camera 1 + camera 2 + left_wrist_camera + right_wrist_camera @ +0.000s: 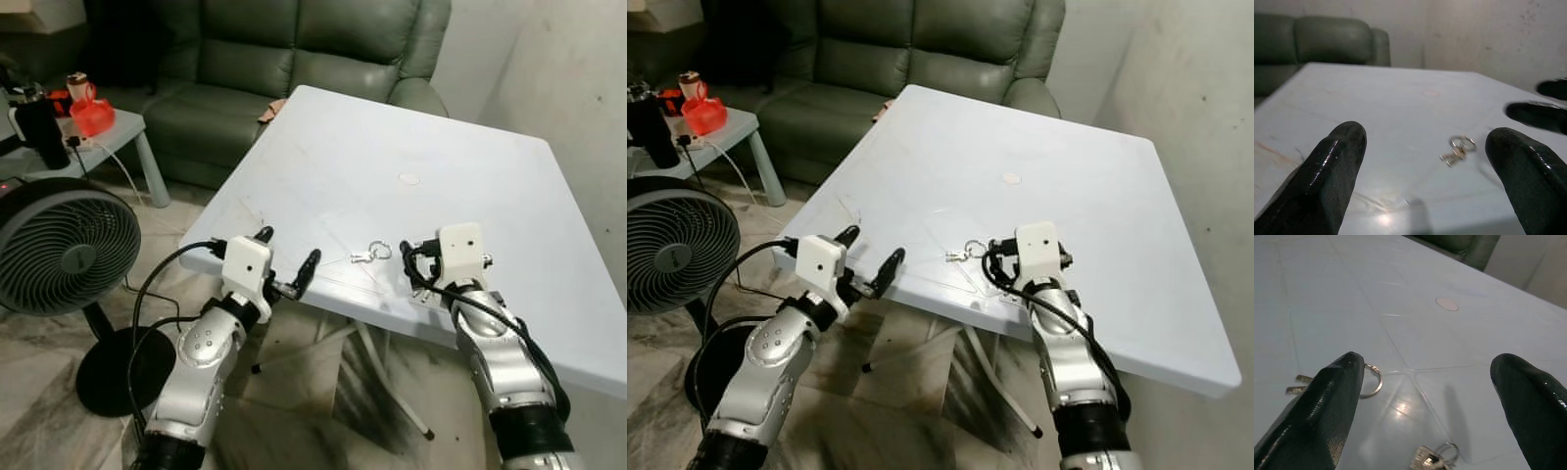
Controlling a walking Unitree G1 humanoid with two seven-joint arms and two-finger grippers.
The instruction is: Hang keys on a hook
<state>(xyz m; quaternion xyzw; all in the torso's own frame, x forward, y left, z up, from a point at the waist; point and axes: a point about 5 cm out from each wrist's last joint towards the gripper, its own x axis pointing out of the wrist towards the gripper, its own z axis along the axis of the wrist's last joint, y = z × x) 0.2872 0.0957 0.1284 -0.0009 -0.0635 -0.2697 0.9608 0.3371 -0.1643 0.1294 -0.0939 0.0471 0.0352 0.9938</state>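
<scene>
A small bunch of keys on rings [370,254] lies on the white table [392,147], close to its near edge. My left gripper [286,255] hovers open at that edge, just left of the keys [1459,147], and points toward them. From the right, my right gripper [416,257] stands open low over the table, one finger [1327,406] right beside the key ring [1370,380]. A second small key with a ring [1432,458] lies on the table under the right gripper.
A dark green sofa [294,59] stands behind the table. To the left are a floor fan [59,245] and a low side table [108,137] with a red object [91,116] and a black bottle. A pale wall [578,78] runs along the right.
</scene>
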